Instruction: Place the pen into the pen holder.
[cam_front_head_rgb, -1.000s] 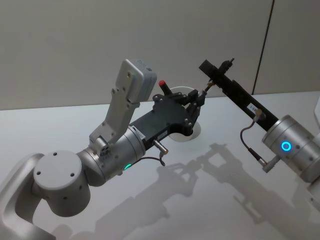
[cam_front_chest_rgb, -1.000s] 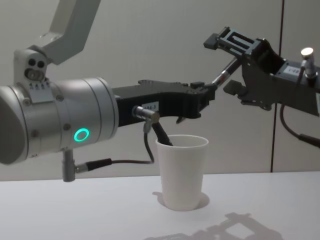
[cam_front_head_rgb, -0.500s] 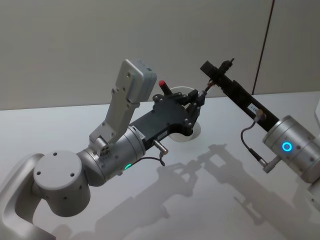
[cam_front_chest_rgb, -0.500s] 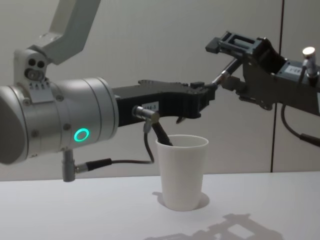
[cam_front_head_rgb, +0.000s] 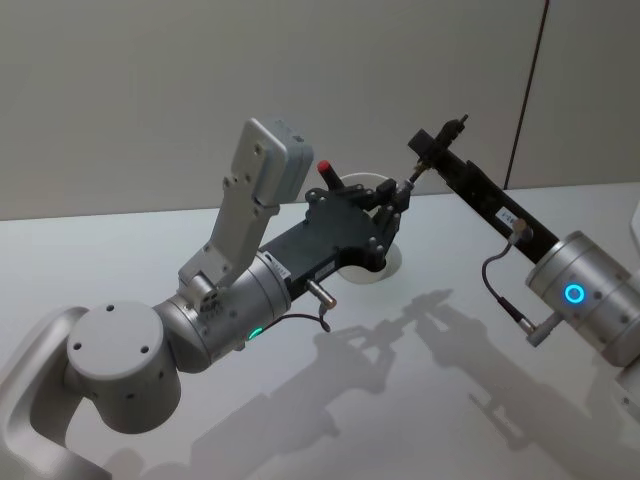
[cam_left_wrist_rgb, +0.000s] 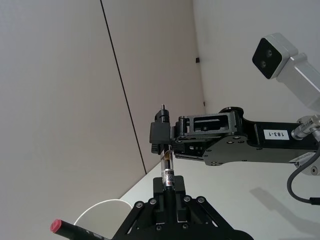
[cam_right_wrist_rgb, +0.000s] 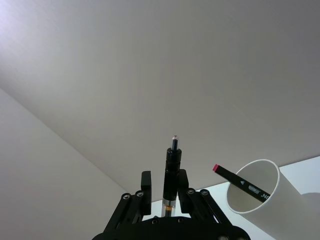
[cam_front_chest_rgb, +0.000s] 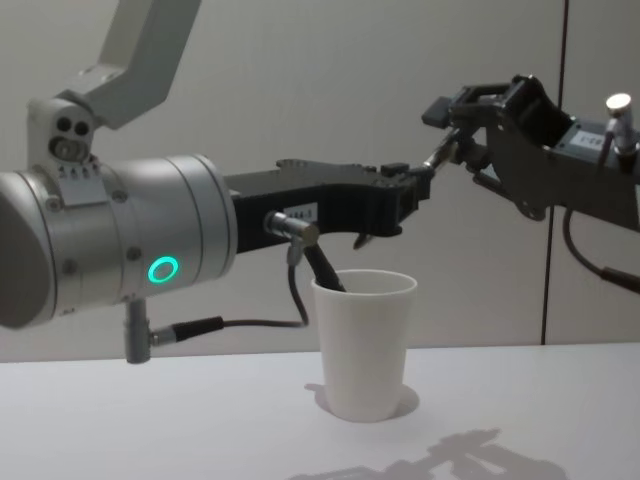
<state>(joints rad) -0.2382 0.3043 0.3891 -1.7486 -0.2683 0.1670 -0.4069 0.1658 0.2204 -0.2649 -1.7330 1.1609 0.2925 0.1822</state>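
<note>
We hold the pen (cam_left_wrist_rgb: 167, 172), light, stiff and slippery, between both claws above the white pen holder (cam_front_chest_rgb: 364, 345): left gripper (cam_front_chest_rgb: 418, 186) closed on one end, right gripper (cam_front_chest_rgb: 458, 148) still closing on the other.

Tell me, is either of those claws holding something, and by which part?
Yes: a pen, held in the air above the white cup. The left gripper clamps one end in its jaws; the right gripper is still closing around the other end.
</note>
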